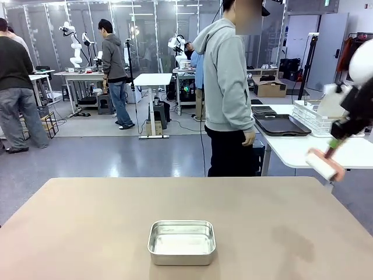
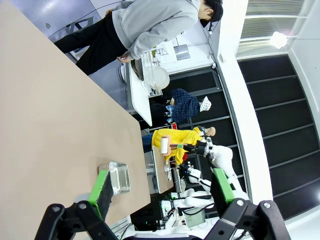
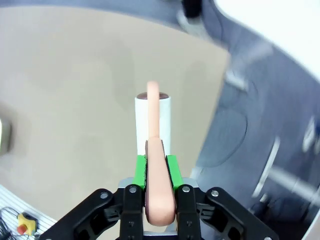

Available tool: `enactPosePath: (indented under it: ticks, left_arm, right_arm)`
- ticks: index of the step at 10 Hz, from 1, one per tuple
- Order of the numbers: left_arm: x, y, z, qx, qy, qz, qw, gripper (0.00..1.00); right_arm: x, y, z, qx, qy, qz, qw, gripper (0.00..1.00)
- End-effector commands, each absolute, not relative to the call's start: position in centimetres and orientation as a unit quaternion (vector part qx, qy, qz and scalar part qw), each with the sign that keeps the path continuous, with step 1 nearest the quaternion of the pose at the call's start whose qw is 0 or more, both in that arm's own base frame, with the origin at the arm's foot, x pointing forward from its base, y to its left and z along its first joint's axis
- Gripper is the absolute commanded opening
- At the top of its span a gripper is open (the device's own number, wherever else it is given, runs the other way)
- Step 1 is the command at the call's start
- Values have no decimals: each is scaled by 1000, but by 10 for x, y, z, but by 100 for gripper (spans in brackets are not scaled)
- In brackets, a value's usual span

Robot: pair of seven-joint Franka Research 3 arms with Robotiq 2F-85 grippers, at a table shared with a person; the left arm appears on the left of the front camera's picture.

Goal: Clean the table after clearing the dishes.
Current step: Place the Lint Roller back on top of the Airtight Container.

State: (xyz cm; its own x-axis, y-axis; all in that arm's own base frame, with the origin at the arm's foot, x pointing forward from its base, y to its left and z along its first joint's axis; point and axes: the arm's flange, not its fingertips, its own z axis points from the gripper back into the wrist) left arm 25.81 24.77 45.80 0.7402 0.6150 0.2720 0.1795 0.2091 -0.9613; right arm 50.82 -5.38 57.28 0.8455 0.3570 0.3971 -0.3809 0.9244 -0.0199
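Clamped on the pink handle of a lint roller (image 3: pixel 154 131), the right gripper (image 3: pixel 157 172) has its green pads pressed against the handle's two sides, with the white roll pointing away from the wrist. Seen from the front, this gripper (image 1: pixel 337 142) hangs in the air past the far right corner of the table (image 1: pixel 87 227), and the lint roller (image 1: pixel 325 163) slants down from it toward that corner without touching the top. The left gripper (image 2: pixel 162 187) stands with its jaws wide apart and nothing between them, above the near side of the table (image 2: pixel 45 115). A small steel pan (image 1: pixel 182 241) sits on the tan top, near the middle of the near edge. Beyond the table's far edge a person in a grey hoodie (image 1: pixel 224 87) stands beside a white side table (image 1: pixel 291 149), on which dark trays (image 1: pixel 281 124) lie just beside a white wire rack (image 1: pixel 315 118).
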Motion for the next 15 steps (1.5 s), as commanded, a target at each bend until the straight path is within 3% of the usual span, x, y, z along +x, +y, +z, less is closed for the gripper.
enactPosePath:
  ticks: [1, 4, 8, 11, 15]
  left_arm:
    - [257, 249, 461, -613, -331, 148, 702, 100]
    - [257, 249, 461, -613, -331, 148, 702, 100]
    - [257, 249, 461, -613, -331, 148, 702, 100]
    - [257, 249, 461, -613, -331, 148, 702, 100]
    - [257, 249, 461, -613, -331, 148, 702, 100]
  right_arm:
    - [490, 11, 610, 65, -262, 360, 893, 21]
    - [460, 155, 629, 56, -245, 583, 773, 21]
    - [402, 300, 596, 36, -169, 751, 637, 21]
    - [389, 353, 552, 24, -117, 759, 640, 21]
    - [379, 348, 554, 35, -125, 769, 625, 21]
